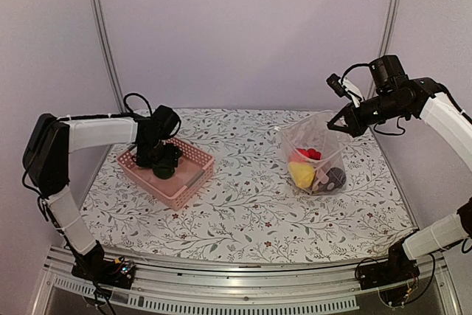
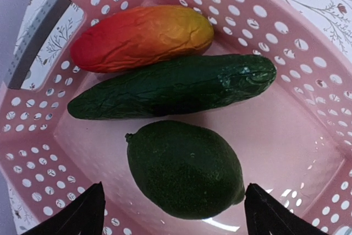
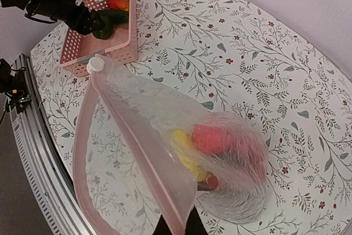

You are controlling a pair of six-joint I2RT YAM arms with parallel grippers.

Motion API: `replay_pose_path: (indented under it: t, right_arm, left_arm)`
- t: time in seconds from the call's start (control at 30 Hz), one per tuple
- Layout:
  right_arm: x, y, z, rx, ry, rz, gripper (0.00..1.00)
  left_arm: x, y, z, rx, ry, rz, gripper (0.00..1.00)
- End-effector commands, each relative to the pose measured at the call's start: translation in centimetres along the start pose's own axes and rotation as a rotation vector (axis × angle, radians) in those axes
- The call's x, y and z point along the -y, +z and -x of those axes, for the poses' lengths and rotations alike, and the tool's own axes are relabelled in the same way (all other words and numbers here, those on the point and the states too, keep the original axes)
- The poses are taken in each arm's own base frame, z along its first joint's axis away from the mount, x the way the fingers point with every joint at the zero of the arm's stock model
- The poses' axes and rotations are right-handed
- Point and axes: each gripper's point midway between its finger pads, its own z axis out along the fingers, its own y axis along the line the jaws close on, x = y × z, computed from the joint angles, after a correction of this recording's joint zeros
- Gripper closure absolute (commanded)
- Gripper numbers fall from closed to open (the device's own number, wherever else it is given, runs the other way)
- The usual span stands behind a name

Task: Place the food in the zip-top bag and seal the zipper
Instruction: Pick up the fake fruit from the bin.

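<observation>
A basket (image 1: 166, 171) sits on the left half of the tabletop (image 1: 243, 197), and the zip-top bag (image 1: 313, 153) stands on the right half, well apart from it. In the basket three pieces lie side by side: a mango (image 2: 142, 37) farthest from the left tool (image 2: 175, 185), a cucumber (image 2: 176, 86) in the middle touching the mango, and an avocado (image 2: 184, 169) nearest, between the tool's two fingers (neither plainly touching it). The right tool (image 1: 345, 125) pinches the back edge of the bag's open mouth. Several food pieces (image 1: 313, 171) lie heaped at the bag's bottom.
</observation>
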Motion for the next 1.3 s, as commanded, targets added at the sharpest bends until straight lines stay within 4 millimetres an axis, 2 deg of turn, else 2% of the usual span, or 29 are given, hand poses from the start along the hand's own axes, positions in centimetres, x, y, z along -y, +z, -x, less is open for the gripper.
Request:
replay_pose_path:
  t: [0.0,0.17,0.3,0.47,0.63,0.73,0.8,0.93,1.03,1.1,1.17,1.27]
  right_arm:
    - [-0.4,-0.4,0.3,0.021,-0.016,0.009,1.0]
    - [-0.3,-0.4,0.2,0.017,-0.012,0.006,1.0]
    - [-0.3,-0.5,0.1,0.015,-0.014,0.003,1.0]
    - [-0.3,-0.5,0.0,0.014,-0.015,0.002,1.0]
    - [-0.4,-0.6,0.1,0.016,-0.023,0.002,1.0]
    - [-0.4,-0.5,0.1,0.016,-0.022,0.007,1.0]
    - [-0.4,-0.2,-0.1,0.013,-0.018,0.013,1.0]
    - [-0.4,-0.1,-0.1,0.012,-0.018,0.019,1.0]
    - [-0.5,-0.1,0.1,0.014,-0.019,0.025,1.0]
    - [-0.6,-0.1,0.0,0.014,-0.016,0.033,1.0]
    - [-0.8,-0.1,-0.1,0.015,-0.016,0.039,1.0]
    - [-0.8,-0.1,-0.2,0.013,-0.018,0.04,1.0]
  left_arm:
    - [0.8,2.2,-0.2,-0.032,0.015,-0.033,0.13]
    - [1.3,3.8,-0.4,-0.068,0.02,-0.041,0.14]
    - [1.6,3.9,-1.0,-0.085,0.013,-0.061,0.2]
    - [2.0,1.6,-0.9,-0.048,0.037,-0.069,0.33]
    - [3.4,-2.7,0.0,0.028,0.08,-0.114,0.34]
    - [5.6,-6.8,0.9,0.1,0.105,-0.204,0.33]
    - [8.0,-10.1,1.8,0.151,0.11,-0.328,0.36]
    - [14.6,-20.2,4.1,0.333,0.183,-0.652,0.39]
    - [18.7,-27.4,4.3,0.469,0.262,-0.858,0.45]
    - [20.8,-31.0,4.1,0.573,0.306,-0.955,0.47]
    - [22.9,-33.8,3.3,0.637,0.346,-1.058,0.47]
    - [25.8,-36.0,2.1,0.68,0.401,-1.163,0.47]
